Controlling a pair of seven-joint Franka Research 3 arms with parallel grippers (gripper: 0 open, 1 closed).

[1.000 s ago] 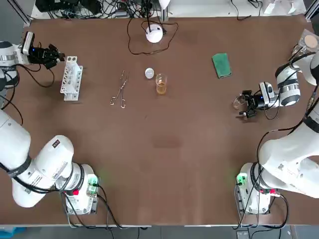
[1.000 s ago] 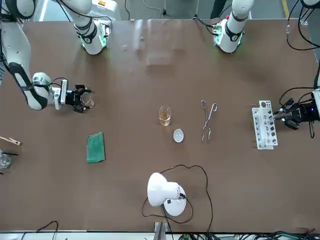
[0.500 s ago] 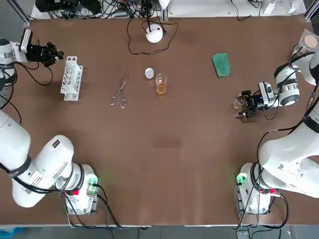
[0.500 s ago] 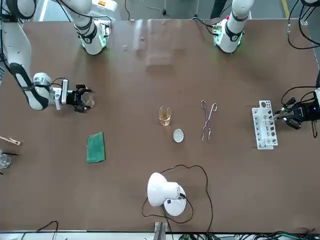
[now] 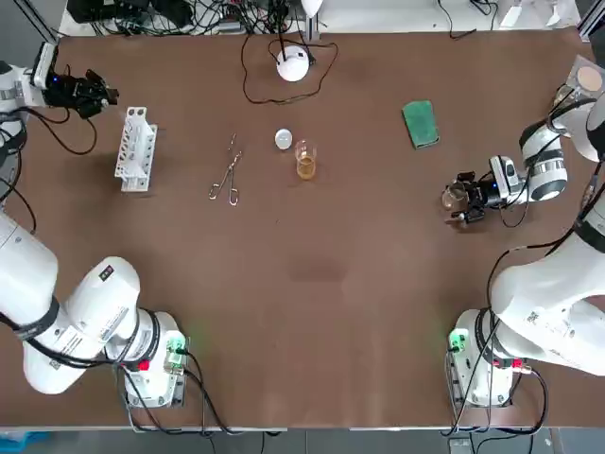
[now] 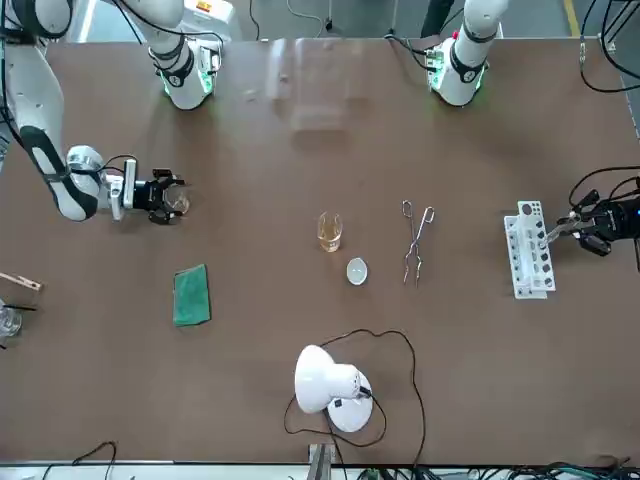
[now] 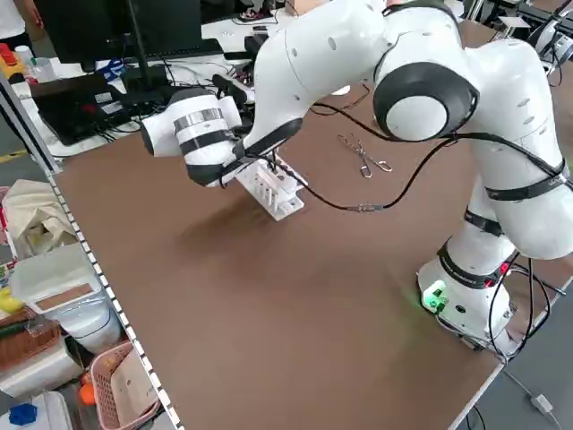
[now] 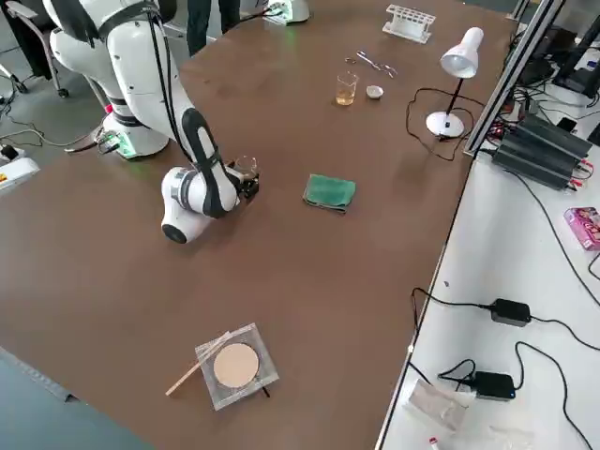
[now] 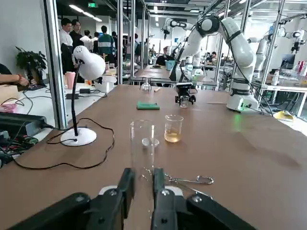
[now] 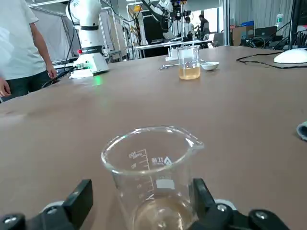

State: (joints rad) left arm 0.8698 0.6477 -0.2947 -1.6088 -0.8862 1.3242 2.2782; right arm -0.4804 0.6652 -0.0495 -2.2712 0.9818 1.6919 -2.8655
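Left gripper (image 9: 142,184): clamped on test tube (image 9: 142,143), far-left tabletop corner, beside rack (image 5: 134,148).
Right gripper (image 5: 461,198): spread around beaker (image 10: 152,167), right half of tabletop.
Handling: likely light, slick, brittle glass (grip mid-wall, gently).

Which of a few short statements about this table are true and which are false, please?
1. The left gripper holds a clear tube. True.
2. The green cloth lies beside the rack. False: the rack stands near the left gripper, while the cloth lies on the robot's right half of the table, nearer the right gripper.
3. A beaker stands upright between the right gripper's fingers. True.
4. The glass in the middle of the table is empty. False: it holds some amber liquid.
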